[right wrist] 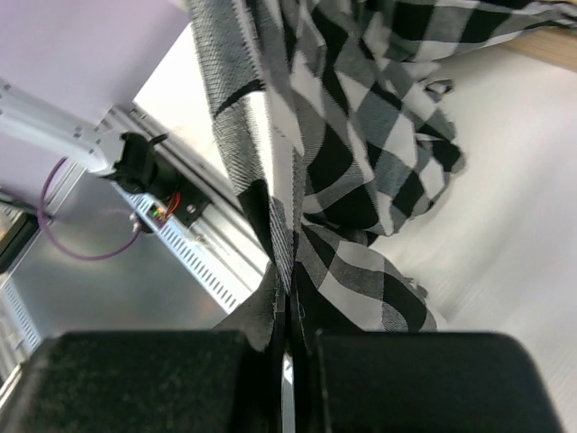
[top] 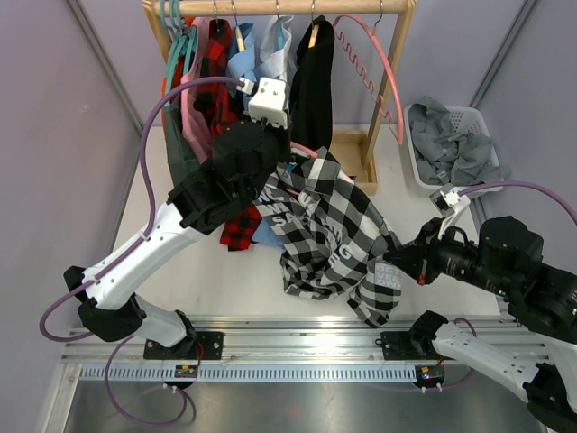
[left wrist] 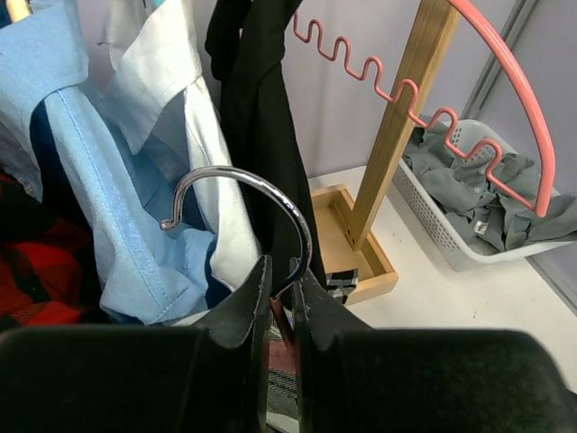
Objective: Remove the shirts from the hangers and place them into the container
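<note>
black-and-white check shirt (top: pixel 334 225): our right gripper (right wrist: pixel 288 289) pinched a thin fold that we feared could slip; our left gripper (left wrist: pixel 282 289) clamped the pink hanger (left wrist: pixel 532 135).

Pale lilac walls (top: pixel 54 135) enclosed a white tabletop (top: pixel 225 289), with slim metal struts (top: pixel 97 45) slanting across them. A wooden rail frame (left wrist: pixel 379 180) stood at the back, and a ribbed metal rail (top: pixel 297 370) edged the front.
</note>
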Motion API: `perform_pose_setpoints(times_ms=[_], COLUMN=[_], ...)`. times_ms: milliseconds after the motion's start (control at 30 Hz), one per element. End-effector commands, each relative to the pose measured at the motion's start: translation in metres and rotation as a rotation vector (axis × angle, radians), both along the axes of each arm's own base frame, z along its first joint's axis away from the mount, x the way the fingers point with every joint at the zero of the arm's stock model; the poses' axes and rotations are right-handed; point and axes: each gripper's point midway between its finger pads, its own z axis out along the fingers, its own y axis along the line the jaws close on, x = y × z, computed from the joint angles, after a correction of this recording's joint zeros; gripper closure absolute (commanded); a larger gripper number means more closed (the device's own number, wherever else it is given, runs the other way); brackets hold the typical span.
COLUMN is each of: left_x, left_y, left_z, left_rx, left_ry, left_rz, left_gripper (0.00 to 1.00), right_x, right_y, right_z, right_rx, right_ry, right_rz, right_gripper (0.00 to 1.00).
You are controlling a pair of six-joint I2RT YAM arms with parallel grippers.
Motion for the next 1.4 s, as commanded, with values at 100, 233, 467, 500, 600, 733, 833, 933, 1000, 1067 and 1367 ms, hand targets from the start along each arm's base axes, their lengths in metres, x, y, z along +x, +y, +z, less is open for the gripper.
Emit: perform_pose_setpoints(times_ms=[100,233,467,500,600,733,833,933,1000,1067,1367], left_x=[-0.011,-0.023,-0.060,-0.068,-0.073,-0.089,-0.101,-0.105,-0.109,-0.111,-0.120], left_y=[0.081,0.113,0.164,0.173,0.178,0.193,0.205,0.214,0.221,0.226,0.245], left_z=[0.085,0.091,0.097,0.100,0.093,0.087,0.086,0.084,0.084,0.081,0.076], left_rx=[-0.171,-0.224,-0.424,-0.463,-0.500,-0.597,-0.673,-0.687,-0.693,-0.698,-0.725], left_ry=[-0.188,-0.209,-0.262,-0.267,-0.256,-0.271,-0.292,-0.292,-0.296,-0.295,-0.304], left_rz=[0.221,0.302,0.333,0.328,0.321,0.295,0.277,0.287,0.303,0.317,0.352], left_gripper=[1.00,1.00,1.00,1.00,1.00,1.00,1.00,1.00,1.00,1.00,1.00], right_x=[-0.001,0.017,0.036,0.037,0.039,0.046,0.049,0.048,0.045,0.044,0.050], right_y=[-0.033,-0.072,-0.147,-0.158,-0.176,-0.171,-0.178,-0.189,-0.198,-0.201,-0.204], right_z=[-0.008,-0.015,-0.012,-0.010,-0.012,-0.023,-0.025,-0.022,-0.017,-0.016,-0.017], right_rx=[-0.072,-0.174,-0.277,-0.286,-0.330,-0.387,-0.408,-0.420,-0.416,-0.414,-0.445], right_ry=[-0.008,-0.012,-0.040,-0.047,-0.054,-0.040,-0.049,-0.065,-0.075,-0.079,-0.099], right_rz=[-0.116,-0.349,-0.788,-0.856,-0.969,-0.978,-1.028,-1.096,-1.150,-1.168,-1.221], right_gripper=[1.00,1.00,1.00,1.00,1.00,1.00,1.00,1.00,1.00,1.00,1.00])
